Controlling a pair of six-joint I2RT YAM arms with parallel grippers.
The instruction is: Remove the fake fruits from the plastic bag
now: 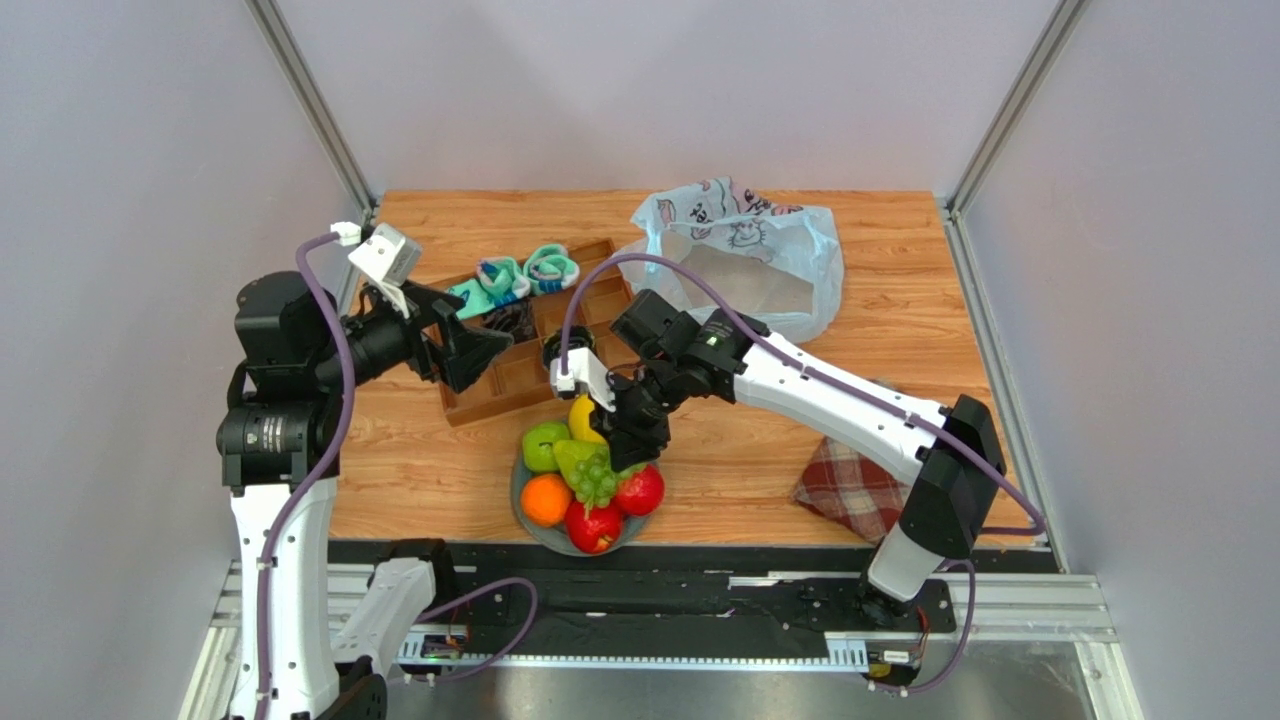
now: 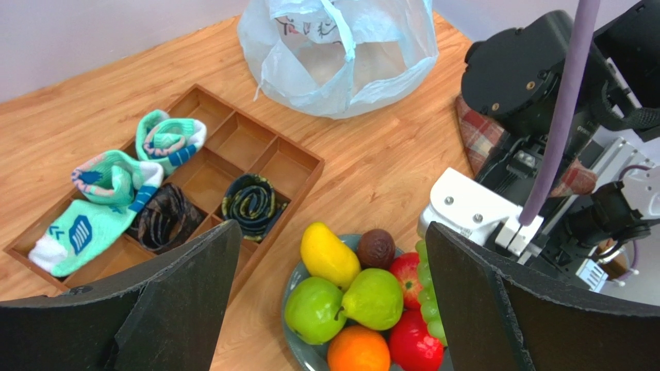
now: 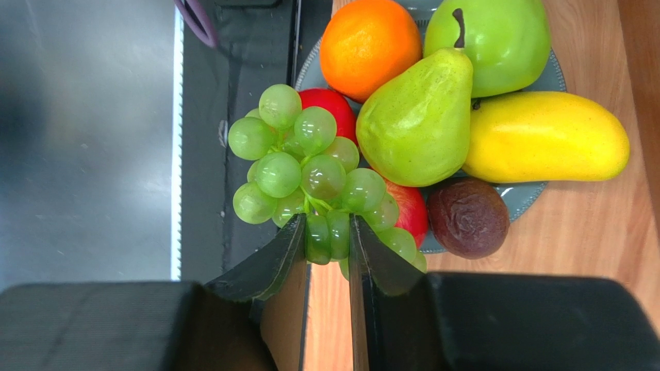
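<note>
Right tool [image 3: 327,232] pinches the grapes [image 3: 310,174] over the crowded plate [image 3: 527,193]; let go there, they could roll onto the bench [image 3: 596,232]

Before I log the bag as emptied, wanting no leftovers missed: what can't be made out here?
Plastic bag: top and left wrist views; crumpled translucent walls hide its bottom, leftover fruit possible.
Red apples: right wrist view; mostly behind the grape bunch.
Plate: left wrist view; near rim cut off by the bottom edge.
Plaid cloth: top view; partly under the right arm.
</note>
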